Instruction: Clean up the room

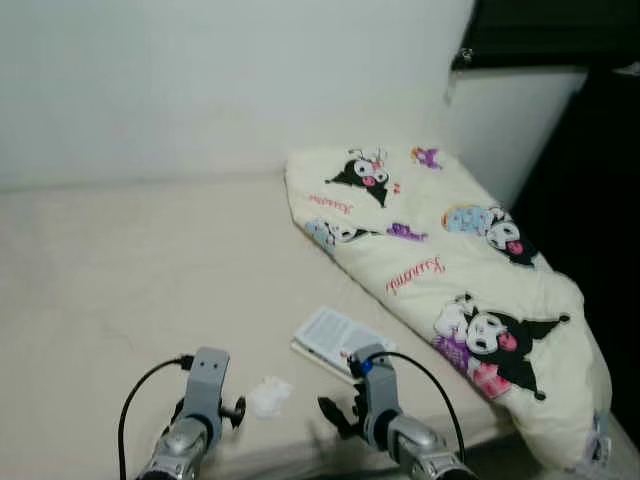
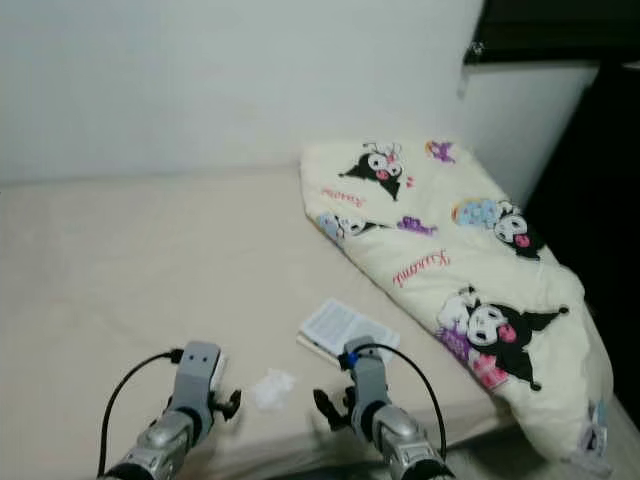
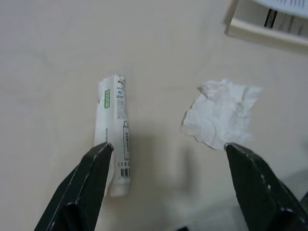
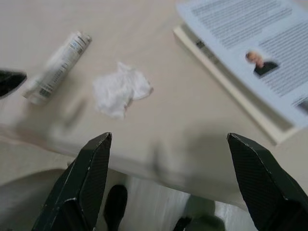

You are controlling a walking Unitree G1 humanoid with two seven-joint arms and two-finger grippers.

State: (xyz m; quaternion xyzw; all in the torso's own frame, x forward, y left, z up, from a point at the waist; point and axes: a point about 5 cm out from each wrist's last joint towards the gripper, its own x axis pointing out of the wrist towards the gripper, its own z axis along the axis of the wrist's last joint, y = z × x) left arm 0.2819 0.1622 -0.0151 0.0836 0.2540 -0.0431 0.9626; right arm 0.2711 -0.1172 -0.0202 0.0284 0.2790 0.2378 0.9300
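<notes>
- Two grippers reach out over the near edge of a beige bed (image 1: 120, 270), which runs back to a white wall; landmark for everything below is the crumpled tissue (image 1: 268, 396) lying near that edge.
- Largest thing on the bed is a cream blanket (image 1: 450, 270) printed with cartoon characters, bunched well beyond the tissue toward the robot's right, its near end trailing off the bed's corner.
- Between the tissue and the blanket lies a closed book (image 1: 335, 338); the right wrist view shows printed text and a small portrait photo on its cover (image 4: 250, 33), detail the head views blur out, and the book is cut off at the frame edge.
- On the tissue's other side, toward the robot's left, lies a small white tube (image 3: 114, 130) with green and blue label marks; the head views hide it behind the left arm.
- Left gripper (image 3: 166, 154) hovers above the tissue and tube, jaws wide, one finger (image 3: 91, 178) overlapping the tube's end in the picture; contact cannot be told.
- Right gripper (image 4: 168, 144) hangs just past the bed's edge near the tissue, jaws wide, holding nothing.
- Below that edge the right wrist view shows dim floor with dark shapes too blurred to name.
</notes>
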